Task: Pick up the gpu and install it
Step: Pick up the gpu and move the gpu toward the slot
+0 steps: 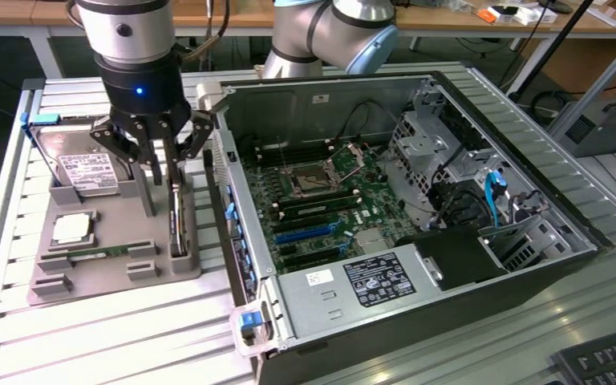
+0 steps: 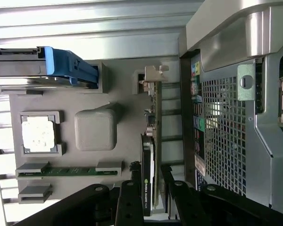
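The gpu (image 1: 180, 228) is a thin dark card standing on its edge in a slot along the grey tray's (image 1: 115, 277) side nearest the computer case. In the wrist view the gpu (image 2: 148, 160) shows edge-on, with its silvery bracket end at the far end. My gripper (image 1: 164, 188) hangs directly over the card. Its black fingers (image 2: 127, 202) stand either side of the card's near end, pressed against the card. The gripper (image 2: 148, 190) is closed and holds the card.
The tray also carries a silver hard drive (image 1: 89, 170), a CPU (image 1: 73, 228) and a green RAM stick (image 1: 99, 253). The open computer case (image 1: 565, 241) lies to the exterior view's right of the tray, motherboard (image 1: 330, 200) with blue slots exposed. Its perforated rear panel (image 2: 221, 141) is close beside the card.
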Controlling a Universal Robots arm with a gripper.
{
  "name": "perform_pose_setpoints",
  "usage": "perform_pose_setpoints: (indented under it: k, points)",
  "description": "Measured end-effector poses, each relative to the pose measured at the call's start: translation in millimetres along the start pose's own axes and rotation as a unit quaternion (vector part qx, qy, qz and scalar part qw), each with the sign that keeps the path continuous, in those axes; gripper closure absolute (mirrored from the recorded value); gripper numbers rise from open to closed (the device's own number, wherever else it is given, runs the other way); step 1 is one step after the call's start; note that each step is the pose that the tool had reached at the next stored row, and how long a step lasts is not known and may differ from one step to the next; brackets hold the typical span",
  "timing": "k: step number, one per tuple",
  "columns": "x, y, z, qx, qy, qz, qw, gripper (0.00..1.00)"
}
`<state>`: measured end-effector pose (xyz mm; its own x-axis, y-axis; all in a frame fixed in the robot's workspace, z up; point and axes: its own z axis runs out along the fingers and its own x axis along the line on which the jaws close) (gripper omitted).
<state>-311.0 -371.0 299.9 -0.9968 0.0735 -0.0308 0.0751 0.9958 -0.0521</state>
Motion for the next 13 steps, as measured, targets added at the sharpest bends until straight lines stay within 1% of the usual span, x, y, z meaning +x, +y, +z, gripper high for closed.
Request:
perform_pose_setpoints:
  k: [5, 10, 13]
  points:
    - [-0.7, -7.0, 12.5, 0.0, -0.0001, 0.0, 1.0, 0.71]
    - [-5.8, -6.3, 24.6, 0.0, 0.0001, 0.0, 1.0, 0.71]
    - [-5.7, -5.8, 33.5, 0.0001, 0.0, 0.0, 1.0, 0.71]
